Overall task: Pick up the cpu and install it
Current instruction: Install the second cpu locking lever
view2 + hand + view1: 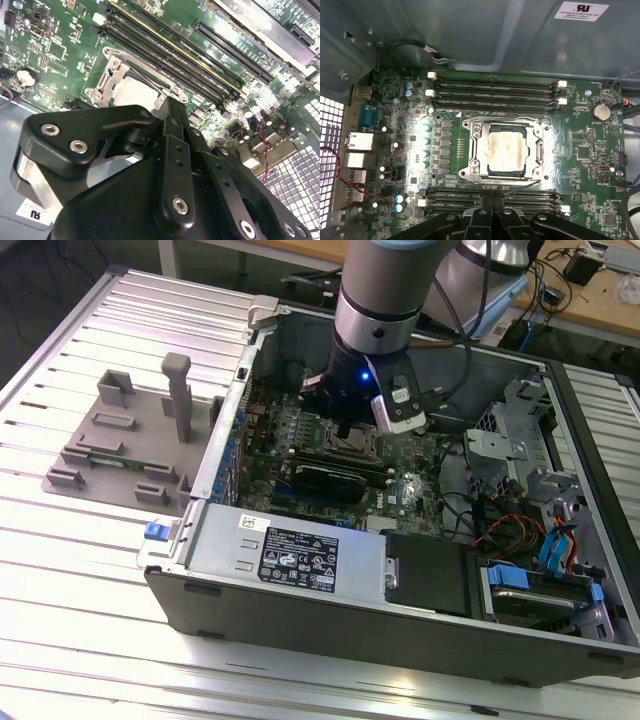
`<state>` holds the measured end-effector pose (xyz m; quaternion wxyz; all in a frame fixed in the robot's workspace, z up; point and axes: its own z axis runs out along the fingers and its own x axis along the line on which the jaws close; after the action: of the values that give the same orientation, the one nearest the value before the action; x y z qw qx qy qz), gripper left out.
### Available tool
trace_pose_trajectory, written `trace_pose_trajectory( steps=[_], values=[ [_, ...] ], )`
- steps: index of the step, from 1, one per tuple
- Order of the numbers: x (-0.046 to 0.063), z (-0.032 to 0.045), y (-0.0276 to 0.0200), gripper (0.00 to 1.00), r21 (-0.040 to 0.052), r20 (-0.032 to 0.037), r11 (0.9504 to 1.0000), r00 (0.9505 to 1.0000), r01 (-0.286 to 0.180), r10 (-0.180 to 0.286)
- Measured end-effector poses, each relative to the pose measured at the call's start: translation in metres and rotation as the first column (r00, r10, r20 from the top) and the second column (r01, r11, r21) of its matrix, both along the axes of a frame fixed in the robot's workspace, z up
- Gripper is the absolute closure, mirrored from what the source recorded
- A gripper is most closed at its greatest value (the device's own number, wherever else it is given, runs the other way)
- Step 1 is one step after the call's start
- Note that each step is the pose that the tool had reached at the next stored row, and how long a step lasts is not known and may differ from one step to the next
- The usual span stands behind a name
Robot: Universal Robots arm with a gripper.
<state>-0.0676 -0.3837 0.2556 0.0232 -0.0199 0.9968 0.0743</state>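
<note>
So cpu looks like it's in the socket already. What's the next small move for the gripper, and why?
Probably down and to the left, to work the socket's raised lever. In the first wrist view the cpu lies square inside the socket frame, and the gripper hangs over the memory slots beside it, with the lever still raised.

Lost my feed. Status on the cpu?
Tool over motherboard, holding nothing visible. cpu seated in socket. Nothing on top of it.

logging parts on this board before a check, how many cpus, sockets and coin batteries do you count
cpu: 1
socket frame: 1
coin battery: 1
total: 3
</note>
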Motion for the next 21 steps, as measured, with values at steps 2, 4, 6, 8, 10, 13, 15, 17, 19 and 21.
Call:
trace_pose_trajectory(
  steps=[2,4,6,8,10,13,15,17,19,21],
  values=[
    [0.002,-0.0069,-0.0002,0.89,-0.0028,-0.0014,0.9999,0.9999,0.015,-0.015],
    [0.001,-0.02,-0.0001,0.89,-0.0025,-0.0013,0.9993,0.9993,0.037,-0.037],
    [-0.007,-0.0283,-0.0002,0.89,-0.0027,-0.0013,0.999,0.999,0.045,-0.045],
    [-0.013,-0.0337,-0.0001,0.89,-0.002,-0.0014,0.9988,0.9988,0.048,-0.048],
    [-0.015,-0.0367,-0.0002,0.89,0.0057,-0.0016,0.9988,0.9988,0.049,-0.049],
    [-0.017,-0.0395,-0.0008,0.89,0.0144,-0.0021,0.9987,0.9988,0.049,-0.049],
    [-0.019,-0.0426,-0.0023,0.89,0.0235,-0.0026,0.9985,0.9988,0.049,-0.049],
    [-0.019,-0.0456,-0.0087,0.89,0.0463,-0.0036,0.9977,0.9988,0.049,-0.049],
    [-0.019,-0.0473,-0.0114,0.89,0.0627,-0.0045,0.9968,0.9988,0.049,-0.049],
    [-0.019,-0.0484,-0.0118,0.89,0.0813,-0.0054,0.9955,0.9988,0.049,-0.049]
  ],
)
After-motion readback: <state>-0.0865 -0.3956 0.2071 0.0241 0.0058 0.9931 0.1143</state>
